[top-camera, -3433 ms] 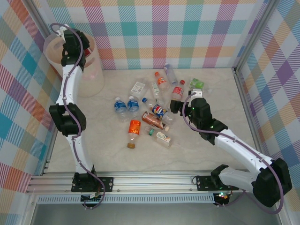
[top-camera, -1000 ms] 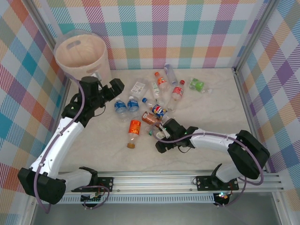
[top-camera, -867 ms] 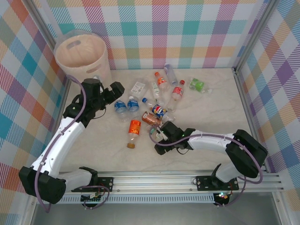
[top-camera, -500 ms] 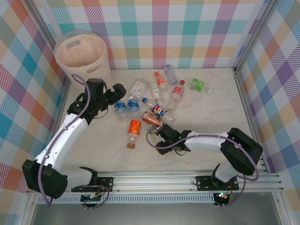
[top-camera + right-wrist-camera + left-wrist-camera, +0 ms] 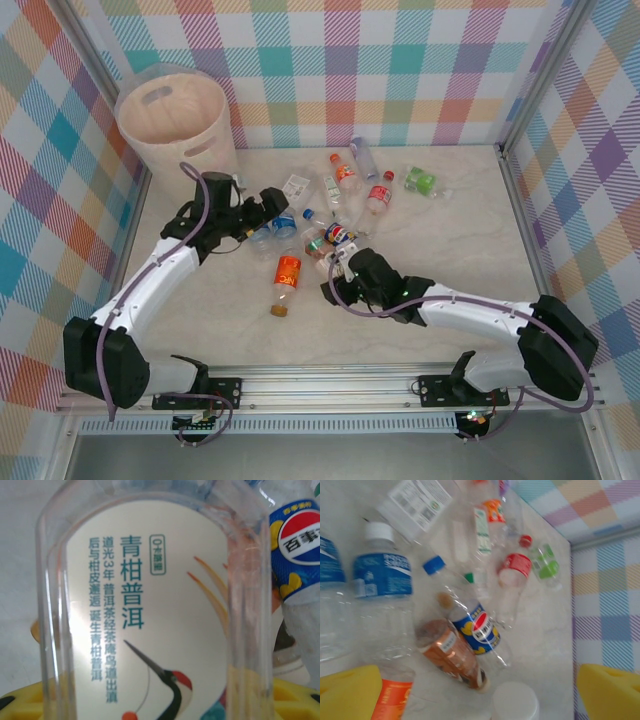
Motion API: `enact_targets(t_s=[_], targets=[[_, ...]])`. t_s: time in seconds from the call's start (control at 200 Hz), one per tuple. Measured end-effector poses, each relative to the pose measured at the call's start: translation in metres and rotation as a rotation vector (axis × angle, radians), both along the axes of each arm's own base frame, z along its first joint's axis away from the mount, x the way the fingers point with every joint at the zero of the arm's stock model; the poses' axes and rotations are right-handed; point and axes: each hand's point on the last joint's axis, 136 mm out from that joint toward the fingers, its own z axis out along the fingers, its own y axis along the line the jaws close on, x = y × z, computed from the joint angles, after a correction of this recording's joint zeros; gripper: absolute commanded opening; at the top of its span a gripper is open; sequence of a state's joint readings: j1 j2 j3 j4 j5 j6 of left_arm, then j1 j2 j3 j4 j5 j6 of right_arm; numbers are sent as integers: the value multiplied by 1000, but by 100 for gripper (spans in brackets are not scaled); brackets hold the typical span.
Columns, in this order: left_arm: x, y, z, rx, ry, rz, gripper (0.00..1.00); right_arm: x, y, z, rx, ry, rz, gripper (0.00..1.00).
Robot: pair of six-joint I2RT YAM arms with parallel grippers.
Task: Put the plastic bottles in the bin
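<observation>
Several plastic bottles lie in a heap mid-table, among them a Pepsi bottle [image 5: 341, 235], an orange-labelled one [image 5: 287, 272] and a red-labelled one [image 5: 379, 194]. My right gripper [image 5: 333, 266] is shut on a clear bottle with a white crane label [image 5: 150, 610]; its green cap [image 5: 313, 243] points toward the heap. My left gripper [image 5: 268, 207] hangs open just above two blue-labelled bottles [image 5: 283, 227]. In the left wrist view its yellow fingers [image 5: 350, 692] flank the blue-labelled bottle [image 5: 382, 575], the Pepsi bottle [image 5: 480, 627] and a brown bottle [image 5: 452, 652]. The bin [image 5: 215, 150] stands at the far left corner.
A green-labelled bottle [image 5: 420, 180] lies apart at the far right of the heap. Checked walls close in the table on three sides. A metal rail [image 5: 330, 385] runs along the near edge. Bare tabletop stretches right of the heap [image 5: 470, 230].
My right gripper has closed on the white-labelled bottle and carried it away from the near edge, toward the heap. My left arm has swung right, from over the bin to over the blue-labelled bottles.
</observation>
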State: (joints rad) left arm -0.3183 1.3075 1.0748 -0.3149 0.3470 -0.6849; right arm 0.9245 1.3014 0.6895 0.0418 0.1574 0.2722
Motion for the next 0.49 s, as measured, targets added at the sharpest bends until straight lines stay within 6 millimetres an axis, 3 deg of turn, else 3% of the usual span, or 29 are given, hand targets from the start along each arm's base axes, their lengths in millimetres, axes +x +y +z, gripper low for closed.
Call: enact_targets(t_s=[0.285, 0.495], targets=[[-13, -50, 2, -69, -42, -181, 100, 9, 22, 12, 131, 32, 44, 54], [-11, -55, -13, -20, -25, -173, 92, 15, 49, 32, 187, 24, 117, 55]])
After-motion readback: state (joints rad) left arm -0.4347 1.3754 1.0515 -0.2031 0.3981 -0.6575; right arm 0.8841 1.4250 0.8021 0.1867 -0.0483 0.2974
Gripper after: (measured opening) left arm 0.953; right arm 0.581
